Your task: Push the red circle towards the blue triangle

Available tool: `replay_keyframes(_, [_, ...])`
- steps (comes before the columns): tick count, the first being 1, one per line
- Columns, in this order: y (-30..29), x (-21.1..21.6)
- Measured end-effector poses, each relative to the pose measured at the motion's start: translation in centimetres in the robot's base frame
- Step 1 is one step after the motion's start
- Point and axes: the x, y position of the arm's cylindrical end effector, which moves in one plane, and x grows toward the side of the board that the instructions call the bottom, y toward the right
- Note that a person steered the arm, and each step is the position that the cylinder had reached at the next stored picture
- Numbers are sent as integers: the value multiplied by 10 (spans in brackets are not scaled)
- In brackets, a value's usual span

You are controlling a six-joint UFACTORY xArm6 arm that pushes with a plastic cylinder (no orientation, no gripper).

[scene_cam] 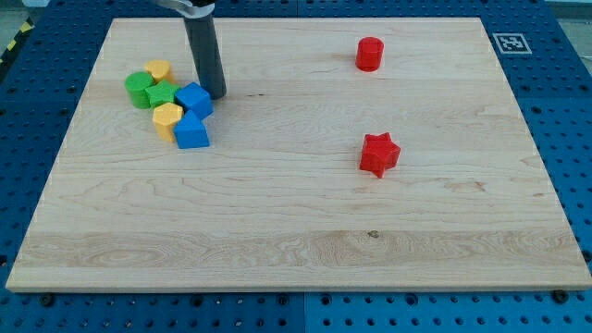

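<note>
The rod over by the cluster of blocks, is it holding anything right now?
Nothing is held. The rod only pushes; my tip rests on the board just to the view's right of the blue cube, close to it, and far from the red circle.

Bright, even overhead light; tabletop (pixel 296 213) uniformly lit, wood grain crisp. Shadows short and soft: faint dark patch at base of rod by my tip (pixel 216 94), thin shade beneath red star (pixel 379 154) and red circle (pixel 369 54). No glare. Focus sharp throughout; slight perspective taper toward view's top.
</note>
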Motion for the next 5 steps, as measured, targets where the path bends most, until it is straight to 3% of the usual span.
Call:
replay_keyframes(3, [272, 7])
replay_keyframes(4, [342, -2])
replay_keyframes(5, [349, -40])
